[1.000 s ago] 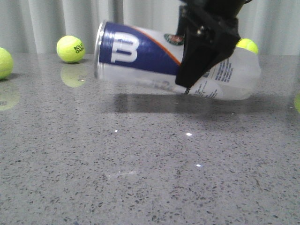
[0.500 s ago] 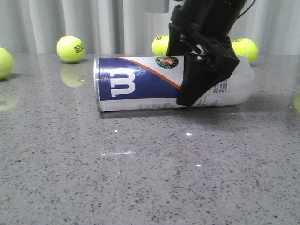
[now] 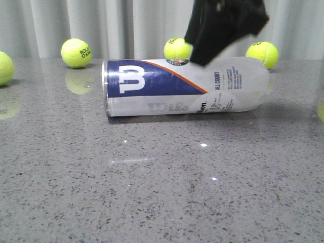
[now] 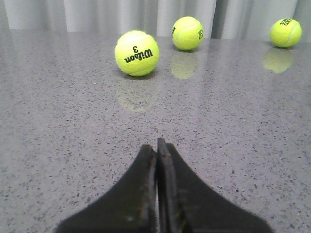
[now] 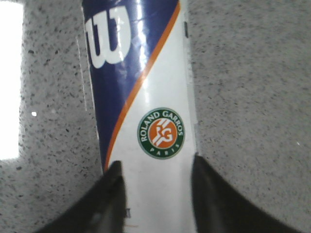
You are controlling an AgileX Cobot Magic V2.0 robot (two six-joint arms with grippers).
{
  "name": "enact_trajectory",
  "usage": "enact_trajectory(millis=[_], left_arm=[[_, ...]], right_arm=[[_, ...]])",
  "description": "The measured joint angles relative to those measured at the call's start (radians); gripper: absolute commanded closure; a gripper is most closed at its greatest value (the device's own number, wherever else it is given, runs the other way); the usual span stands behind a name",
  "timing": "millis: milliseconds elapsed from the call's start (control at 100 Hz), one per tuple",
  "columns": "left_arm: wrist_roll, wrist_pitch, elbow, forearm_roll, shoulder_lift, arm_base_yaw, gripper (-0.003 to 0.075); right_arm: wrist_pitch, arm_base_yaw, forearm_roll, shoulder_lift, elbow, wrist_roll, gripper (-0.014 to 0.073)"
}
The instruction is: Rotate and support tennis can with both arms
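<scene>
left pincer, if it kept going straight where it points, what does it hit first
Probably bare table at first: the shut left pincer aims between two tennis balls, the Wilson 3 ball and a farther ball; depth is unclear.

In the front view we see one blurred, black, angular gripper part (image 3: 223, 25) hanging in from the top edge, tilted, its lower tip pointing down and to the left. We take it for the right arm's gripper, though the blur hides its fingers there. From the right wrist, our black right gripper (image 5: 155, 194) has its two fingers (image 5: 109, 194) spread apart with a wide gap between them. From the left wrist, our black wedge-shaped left gripper (image 4: 157, 145) has its fingertips pressed together, only a thin seam between them, pointing forward and low.
</scene>
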Motion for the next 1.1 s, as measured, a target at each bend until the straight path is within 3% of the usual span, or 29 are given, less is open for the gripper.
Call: enact_trajectory(millis=[50, 150, 360, 540, 660, 870, 1100], left_arm=[[0.000, 0.000, 0.000, 0.002, 0.000, 0.000, 0.0741], [0.000, 0.009, 0.000, 0.064, 0.000, 0.000, 0.0741], [0.002, 0.026, 0.000, 0.165, 0.000, 0.000, 0.0741], [0.002, 0.027, 0.000, 0.176, 0.000, 0.000, 0.0741], [0.004, -0.006, 0.000, 0.176, 0.000, 0.000, 0.0741], [0.004, -0.112, 0.000, 0.176, 0.000, 0.000, 0.0741], [0.006, -0.110, -0.018, 0.176, 0.000, 0.000, 0.0741]], right_arm=[[0.005, 0.000, 0.000, -0.031, 0.000, 0.071, 0.0666], [0.015, 0.000, 0.000, -0.088, 0.000, 0.236, 0.0652], [0.098, -0.037, 0.000, -0.192, 0.014, 0.764, 0.0652], [0.046, -0.060, 0.000, -0.318, 0.175, 1.096, 0.0652], [-0.026, -0.060, 0.000, -0.439, 0.336, 1.174, 0.0652], [-0.160, -0.060, 0.000, -0.724, 0.612, 1.195, 0.0652], [-0.151, -0.060, 0.000, -0.975, 0.787, 1.197, 0.0652]])
